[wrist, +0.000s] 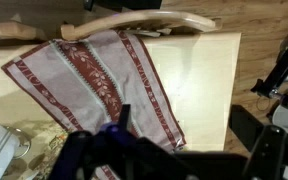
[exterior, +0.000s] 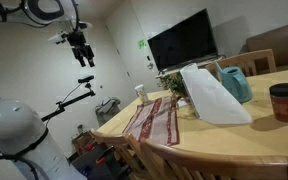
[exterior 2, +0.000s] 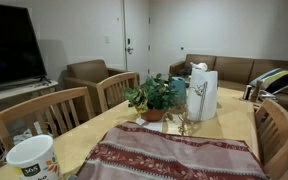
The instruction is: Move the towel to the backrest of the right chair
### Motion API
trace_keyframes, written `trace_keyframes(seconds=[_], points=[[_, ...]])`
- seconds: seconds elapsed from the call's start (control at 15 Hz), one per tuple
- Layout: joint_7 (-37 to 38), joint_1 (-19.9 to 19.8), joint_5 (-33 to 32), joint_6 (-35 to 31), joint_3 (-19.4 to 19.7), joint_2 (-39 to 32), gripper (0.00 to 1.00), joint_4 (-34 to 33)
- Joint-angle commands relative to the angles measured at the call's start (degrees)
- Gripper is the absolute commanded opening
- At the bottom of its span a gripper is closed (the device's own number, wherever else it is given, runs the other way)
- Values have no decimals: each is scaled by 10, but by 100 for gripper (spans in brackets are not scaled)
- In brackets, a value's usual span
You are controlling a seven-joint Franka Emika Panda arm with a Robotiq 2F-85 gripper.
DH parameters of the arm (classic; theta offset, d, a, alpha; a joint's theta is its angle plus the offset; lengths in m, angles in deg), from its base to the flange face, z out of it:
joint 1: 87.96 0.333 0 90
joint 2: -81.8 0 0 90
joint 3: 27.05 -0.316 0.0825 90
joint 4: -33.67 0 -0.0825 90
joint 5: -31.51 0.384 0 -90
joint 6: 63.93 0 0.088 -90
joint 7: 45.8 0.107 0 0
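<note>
Wrist view: the towel (wrist: 94, 80) lies spread flat on the pale wooden table (wrist: 206, 75), its dark red and tan stripes running at a slant to the table edge, one short end close to the wide curved top rail of the right chair (wrist: 134, 22). The cloth is not on the backrest. The gripper (wrist: 114, 150) shows only as a dark, blurred shape at the bottom of this view, above the towel's near end, its fingers parted. In an exterior view the gripper (exterior: 81, 45) hangs high beside the wall, well apart from the towel (exterior: 154, 120) and holding nothing visible. Behind the cloth stand a white paper towel roll (exterior: 212, 95), a teal pitcher (exterior: 234, 82) and a red jar (exterior: 284, 100). A potted plant (exterior 2: 156, 95) sits just beyond the towel (exterior 2: 169, 155) in an exterior view, and a television (exterior: 182, 42) stands on a low cabinet by the far wall.
</note>
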Motion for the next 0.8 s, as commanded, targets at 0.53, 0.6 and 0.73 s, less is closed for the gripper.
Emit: trace_keyframes(seconds=[0.53,0.6,0.73], points=[[-7,-14,7,4,-10,0,100,-2],[-35,-4,22,6,4,-8,100,-2],[-97,14,54,-1,20,-20,100,0]])
